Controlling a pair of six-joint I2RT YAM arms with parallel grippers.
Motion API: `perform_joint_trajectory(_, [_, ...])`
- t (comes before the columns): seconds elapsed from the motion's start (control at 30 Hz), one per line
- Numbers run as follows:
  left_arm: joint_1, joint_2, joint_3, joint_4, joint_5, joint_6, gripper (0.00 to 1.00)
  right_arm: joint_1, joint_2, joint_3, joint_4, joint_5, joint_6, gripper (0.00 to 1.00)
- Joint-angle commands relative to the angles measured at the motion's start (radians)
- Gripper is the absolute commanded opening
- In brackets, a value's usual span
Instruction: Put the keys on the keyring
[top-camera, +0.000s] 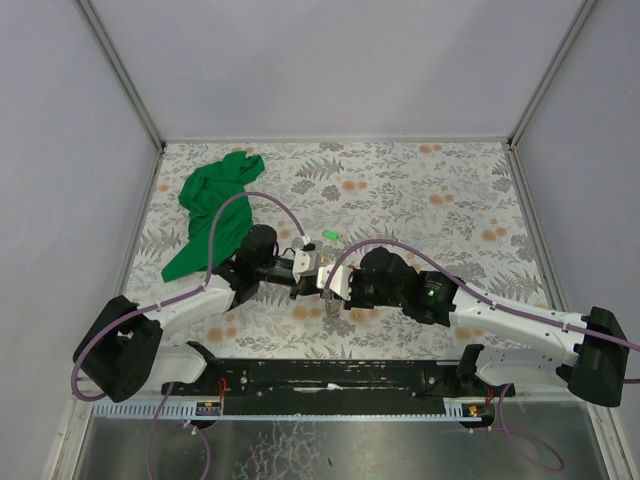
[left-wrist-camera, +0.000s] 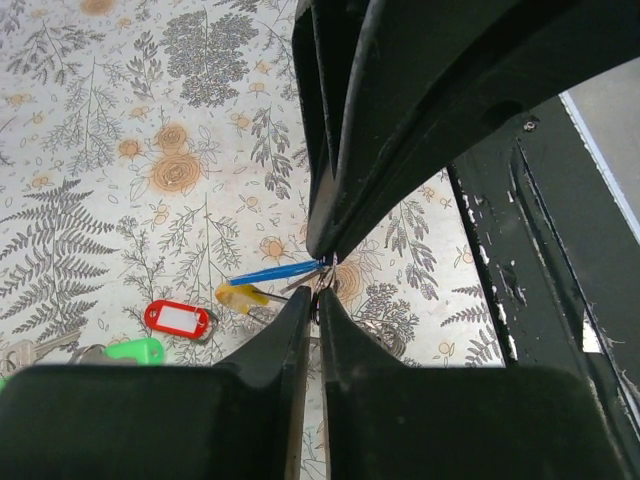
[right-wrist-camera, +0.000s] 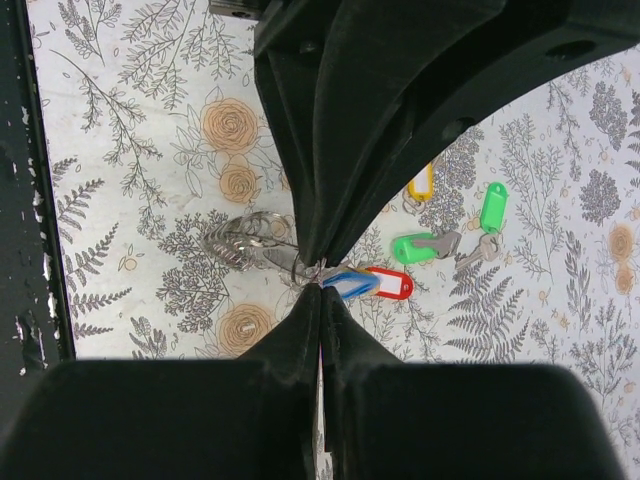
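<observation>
Top external: hands (top-camera: 322, 274) tip-to-tip, cloth (top-camera: 200, 190) apart.

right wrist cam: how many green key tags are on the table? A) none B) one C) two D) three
C: two show, the lower green tag and the upper green tag to its right; the only other tags in that view are the yellow tag, the red tag and the blue tag.

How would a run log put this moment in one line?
left hand shut | right hand shut | both at blue tag | grip unclear | red tag lies loose
</observation>
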Motion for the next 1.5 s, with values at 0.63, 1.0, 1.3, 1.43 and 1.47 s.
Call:
perform_joint_trajectory(0.63, [0.006, -0.032, -0.089, 0.324, -0.244, -0.383, 0.00, 0.009, -0.077, -0.035, 0.023, 0.045, 0.058, 0.00])
perform_joint_trajectory(1.0, [0.006, -0.077, -0.160, 0.463, -0.341, -0.575, 0.00, 0.009, -0.047, -0.049, 0.080, 0.024, 0.065, 0.00])
perform_joint_trajectory(1.3, [-0.003, -0.155, -0.226, 0.410, -0.452, -0.556, 0.00, 0.009, 0.003, -0.022, 0.126, 0.027, 0.053, 0.00])
perform_joint_trajectory(1.43, [-0.003, -0.152, -0.236, 0.397, -0.478, -0.537, 0.10, 0.009, -0.007, -0.001, 0.124, 0.043, 0.051, 0.00])
perform_joint_trajectory(1.47, [-0.003, -0.158, -0.242, 0.397, -0.490, -0.535, 0.13, 0.009, -0.008, 0.005, 0.122, 0.047, 0.049, 0.00])
